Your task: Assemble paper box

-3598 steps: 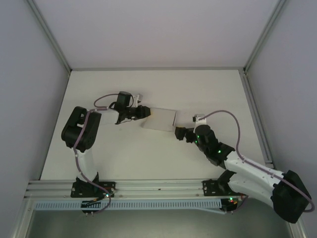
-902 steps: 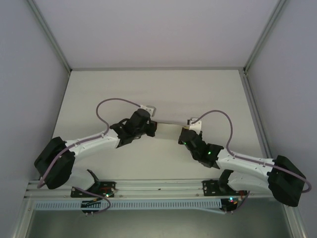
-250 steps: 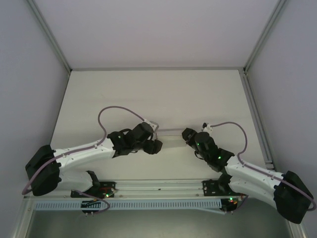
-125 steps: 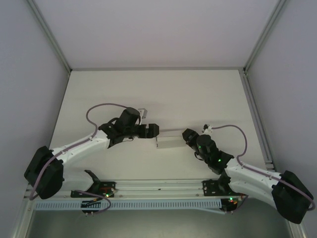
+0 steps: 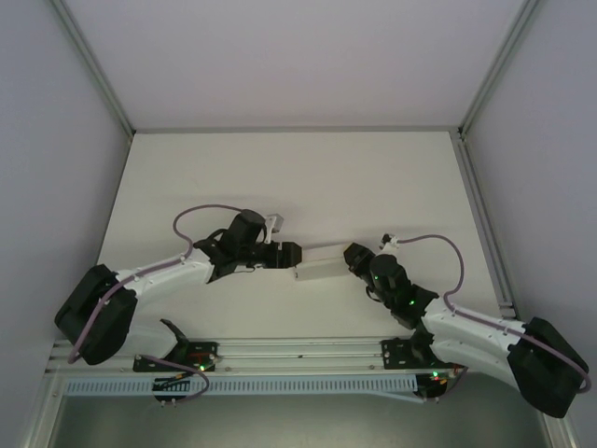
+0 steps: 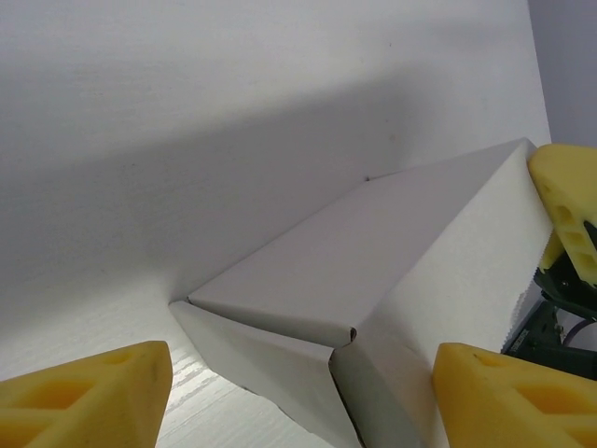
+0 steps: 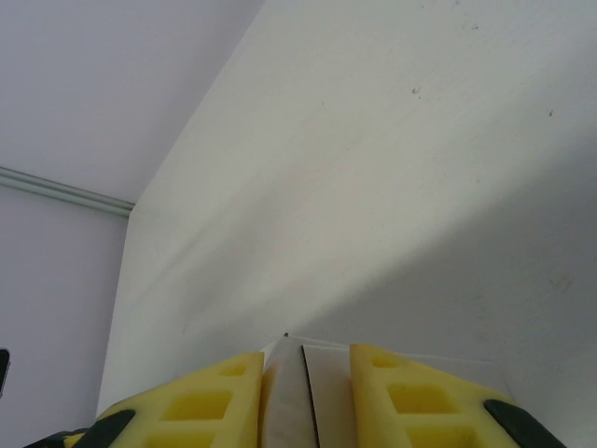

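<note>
Here, right end effector (image 7: pixel 308 362), pinching paper box (image 6: pixel 373 252)

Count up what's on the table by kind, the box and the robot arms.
Box: 1
Arms: 2, left arm and right arm
Total: 3

The paper box (image 6: pixel 392 252) is matt, smooth card; yellow pads (image 6: pixel 84 392) look like foam.
</note>
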